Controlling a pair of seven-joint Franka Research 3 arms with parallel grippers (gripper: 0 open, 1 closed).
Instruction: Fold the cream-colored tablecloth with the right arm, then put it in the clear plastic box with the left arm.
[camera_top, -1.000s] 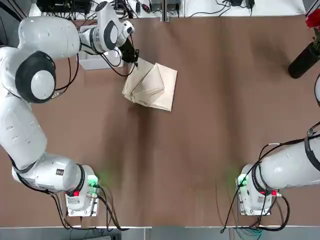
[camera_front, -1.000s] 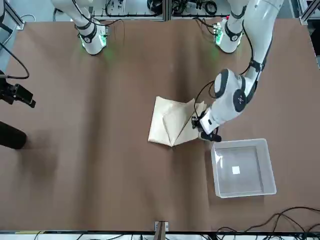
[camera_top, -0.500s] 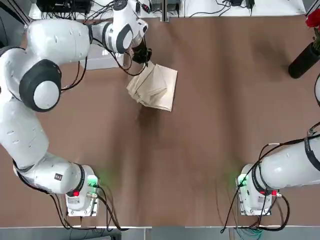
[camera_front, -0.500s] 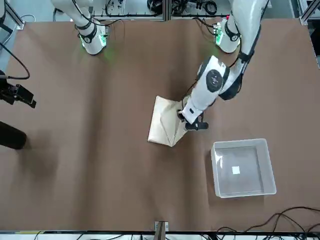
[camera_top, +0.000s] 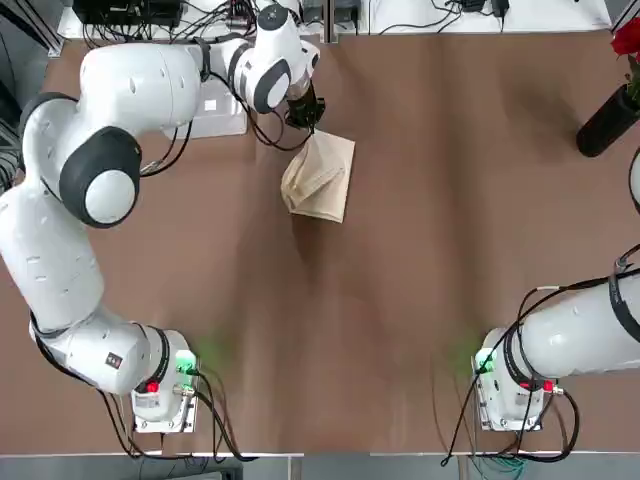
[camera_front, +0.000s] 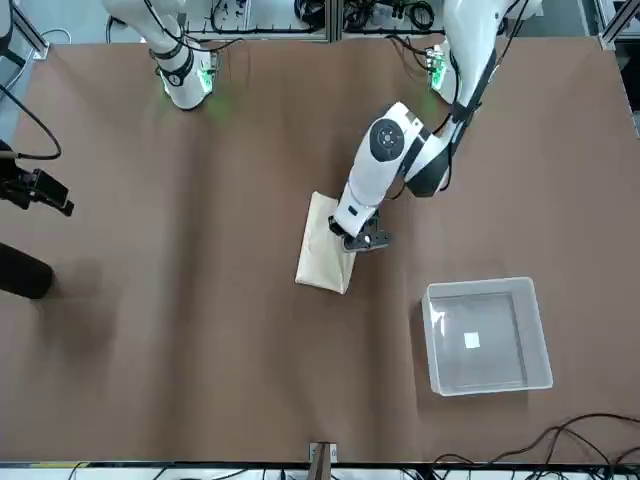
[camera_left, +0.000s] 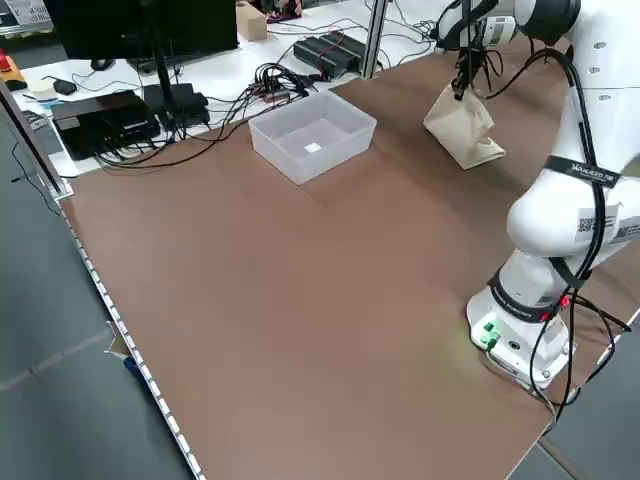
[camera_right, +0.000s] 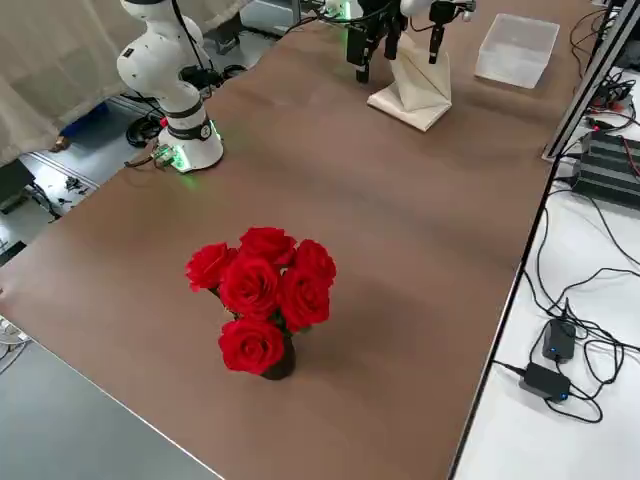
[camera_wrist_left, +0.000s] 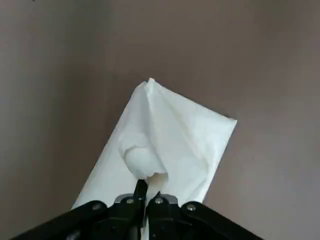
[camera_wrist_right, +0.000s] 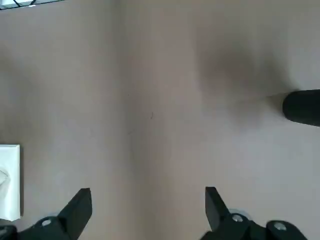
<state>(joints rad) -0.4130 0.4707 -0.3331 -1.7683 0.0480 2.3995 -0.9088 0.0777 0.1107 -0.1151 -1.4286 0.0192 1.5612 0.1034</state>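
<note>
one tablecloth (camera_top: 322, 180) – left claw (camera_top: 305, 118) pinching | one box (camera_front: 487, 335) – two arms

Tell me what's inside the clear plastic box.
The clear plastic box holds only a small white square on its floor; the top view partly hides it behind the left arm.

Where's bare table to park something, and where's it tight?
Free: the wide brown stretch between the two arm bases and the tablecloth, and the middle towards the rose vase. Tight: the spot where the left gripper pinches the cloth beside the clear plastic box.
</note>
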